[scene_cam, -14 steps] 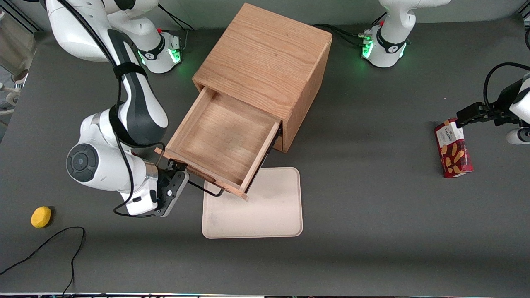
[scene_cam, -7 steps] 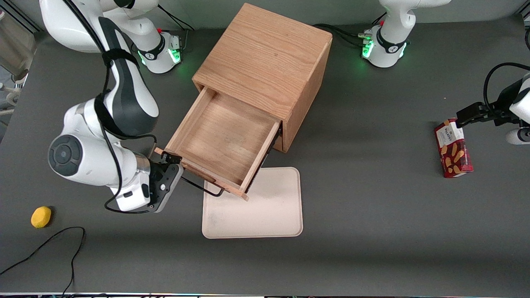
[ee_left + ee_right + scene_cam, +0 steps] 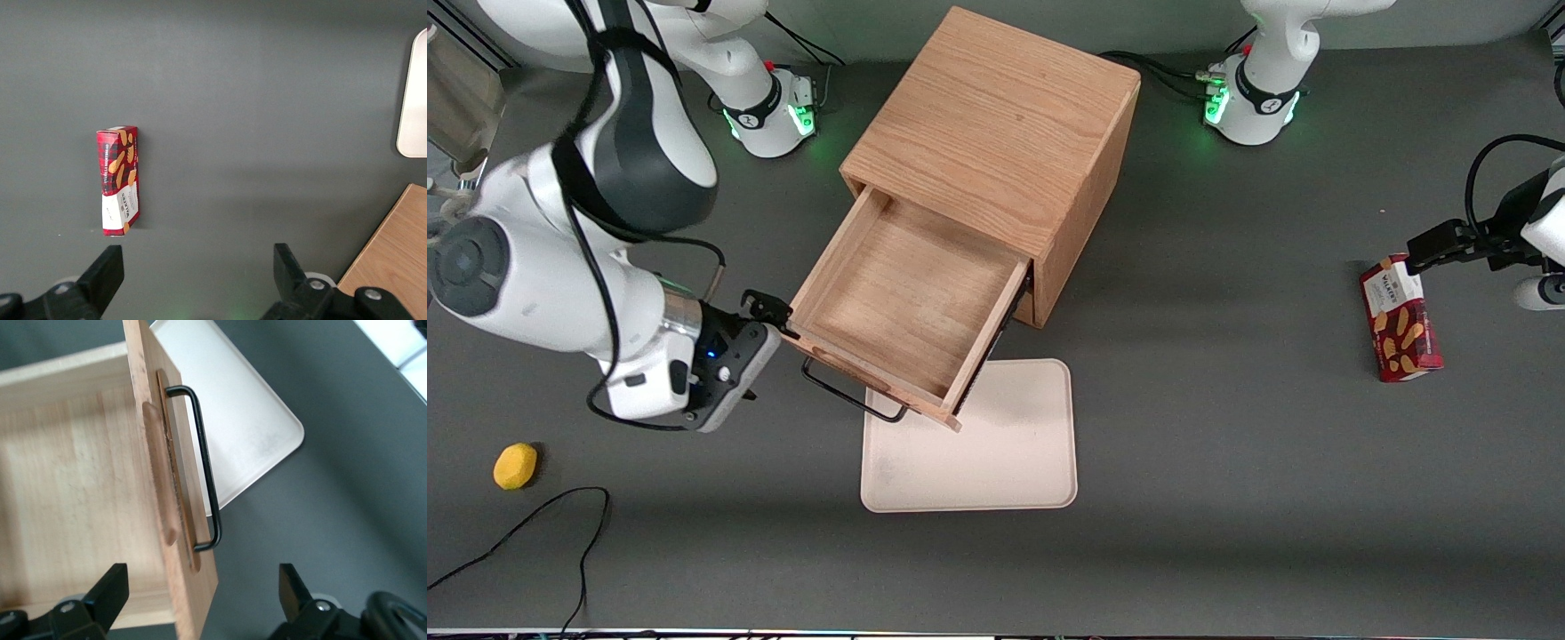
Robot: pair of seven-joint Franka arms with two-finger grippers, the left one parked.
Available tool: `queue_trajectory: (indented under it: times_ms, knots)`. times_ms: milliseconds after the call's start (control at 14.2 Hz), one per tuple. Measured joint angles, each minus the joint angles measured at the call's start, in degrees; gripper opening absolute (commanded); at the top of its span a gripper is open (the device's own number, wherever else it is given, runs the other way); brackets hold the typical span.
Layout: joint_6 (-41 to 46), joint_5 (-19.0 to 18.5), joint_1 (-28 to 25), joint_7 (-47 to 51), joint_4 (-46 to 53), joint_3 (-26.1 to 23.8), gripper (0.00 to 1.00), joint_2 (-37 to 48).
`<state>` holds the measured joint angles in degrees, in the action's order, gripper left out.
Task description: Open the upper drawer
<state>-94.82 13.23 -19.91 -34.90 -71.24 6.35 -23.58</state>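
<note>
I am seeing the black two-finger gripper (image 3: pixel 769 313) hanging open at nine o'clock off the pulled-out oak upper drawer (image 3: pixel 907 307), clear of its thin black bar handle (image 3: pixel 852 398).

One oak cabinet (image 3: pixel 996 151) stands near the desk's middle, with one drawer showing, the upper drawer (image 3: pixel 907 307), carrying one black bar handle (image 3: pixel 852 396). One cream tray (image 3: pixel 969 444), one yellow fruit (image 3: pixel 515 466) toward the working arm's end, one red biscuit box (image 3: pixel 1400 331) toward the parked arm's end, one loose black cable (image 3: pixel 525 533). One working gripper (image 3: pixel 760 320), two fingers spread.
</note>
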Motion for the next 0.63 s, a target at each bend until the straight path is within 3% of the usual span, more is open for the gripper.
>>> queue_trajectory:
  times_ms: [282,634]
  knots:
    - [1.25,-2.55,-0.07,15.22,-2.04,-0.03,1.00,5.41]
    - [1.50,-3.96,-0.45,26.66,-10.06,-0.09,1.00,14.20]
